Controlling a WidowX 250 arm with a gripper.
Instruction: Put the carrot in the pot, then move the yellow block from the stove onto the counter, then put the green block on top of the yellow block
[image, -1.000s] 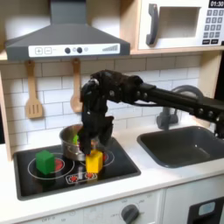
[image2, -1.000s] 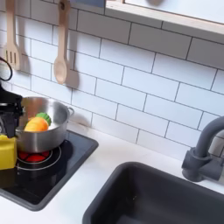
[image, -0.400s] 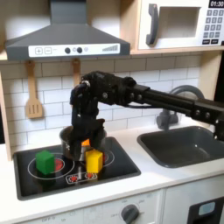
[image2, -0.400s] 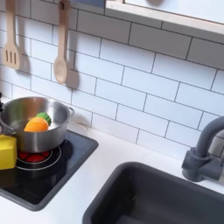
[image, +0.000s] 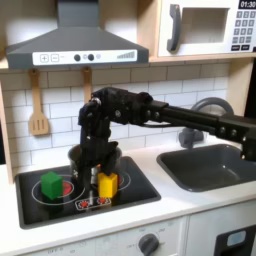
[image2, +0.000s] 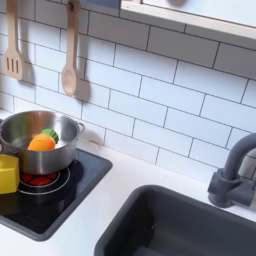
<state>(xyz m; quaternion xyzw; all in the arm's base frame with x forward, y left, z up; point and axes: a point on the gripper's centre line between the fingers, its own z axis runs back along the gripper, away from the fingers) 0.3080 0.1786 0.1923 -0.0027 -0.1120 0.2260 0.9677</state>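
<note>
The first exterior view faces the toy kitchen head-on from in front, far enough back to take in the hood, microwave, stove (image: 80, 195) and sink (image: 210, 165). The second exterior view sits much closer and slightly higher, angled across the counter (image2: 120, 195) toward the tiled wall. Both exterior views share the pot (image: 82, 160) (image2: 38, 140), yellow block (image: 106, 184) (image2: 8, 174) and faucet (image: 205, 112) (image2: 236, 172).

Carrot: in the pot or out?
In. In the second exterior view the carrot lies inside the pot, its orange body and green end below the rim.
</note>
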